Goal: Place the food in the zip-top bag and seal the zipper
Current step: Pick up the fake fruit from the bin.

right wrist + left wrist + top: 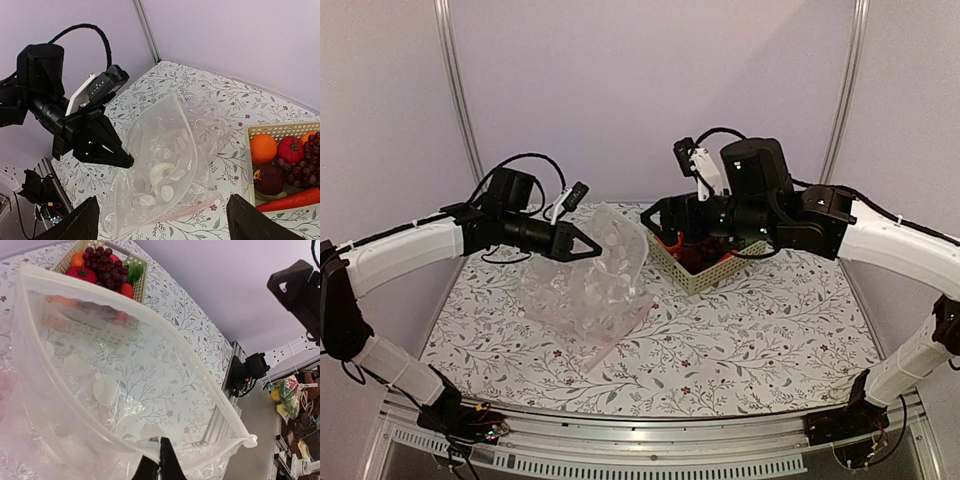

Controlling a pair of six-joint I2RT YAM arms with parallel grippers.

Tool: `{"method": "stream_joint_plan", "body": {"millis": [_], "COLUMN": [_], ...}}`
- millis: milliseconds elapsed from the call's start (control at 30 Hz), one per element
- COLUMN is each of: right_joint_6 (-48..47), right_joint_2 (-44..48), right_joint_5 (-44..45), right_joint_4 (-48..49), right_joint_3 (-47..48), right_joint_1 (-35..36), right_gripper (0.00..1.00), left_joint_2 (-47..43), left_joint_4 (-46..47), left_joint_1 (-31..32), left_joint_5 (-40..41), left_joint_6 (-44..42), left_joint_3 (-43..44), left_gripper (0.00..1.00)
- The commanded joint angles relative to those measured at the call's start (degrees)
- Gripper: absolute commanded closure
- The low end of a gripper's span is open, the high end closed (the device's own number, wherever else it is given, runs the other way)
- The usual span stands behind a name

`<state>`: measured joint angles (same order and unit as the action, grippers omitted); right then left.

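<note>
The dotted zip-top bag [598,283] stands on the table with its mouth held open. My left gripper [590,249] is shut on the near rim of the mouth [161,456]. The pale zipper strip [176,341] runs around the opening. The purple grapes [103,261] and the round red fruit [83,274] lie in the cream basket [708,272], and both show in the right wrist view: the grapes [306,161], the red fruit [291,148]. My right gripper [658,216] is open and empty, hovering between the bag [165,165] and the basket [248,150].
The basket also holds an orange fruit [263,148], a dark red fruit [270,180], a carrot-like piece [295,200] and something green [134,273]. The floral cloth [750,340] covers the table. The back wall is close behind the basket.
</note>
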<state>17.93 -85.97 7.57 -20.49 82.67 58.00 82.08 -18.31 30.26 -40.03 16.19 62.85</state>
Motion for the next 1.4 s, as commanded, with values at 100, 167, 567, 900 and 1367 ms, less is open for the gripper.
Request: {"method": "stream_joint_plan", "body": {"millis": [100,167,567,900,1367], "right_joint_6": [2.5,3.1,8.2,10.6,16.5], "right_joint_2": [2.4,1.7,-8.7,-19.1,-26.5], "right_joint_5": [10.9,11.8,4.9,0.3,-2.5], "right_joint_4": [-8.8,-11.1,-11.0,-5.3,1.6], "right_joint_3": [-1.3,-1.2,-1.2,0.3,1.3], "right_joint_1": [-6.2,-8.9,-24.6,-30.1,-33.1], "right_gripper": [0.12,0.12,0.24,0.39,0.54], "left_joint_2": [-3.7,-4.5,-8.6,-7.1,-8.5], "left_joint_4": [-2.0,-2.8,-3.8,-5.5,-5.2], "left_joint_1": [-0.4,-0.4,0.4,0.4,0.4], "left_joint_5": [-2.2,-1.5,6.9,6.6,6.5], "left_joint_6": [-1.0,-1.7,-4.3,-3.8,-4.6], "left_joint_3": [1.5,1.3,-1.0,-0.6,-0.9], "left_gripper": [1.00,1.00,1.00,1.00,1.00]}}
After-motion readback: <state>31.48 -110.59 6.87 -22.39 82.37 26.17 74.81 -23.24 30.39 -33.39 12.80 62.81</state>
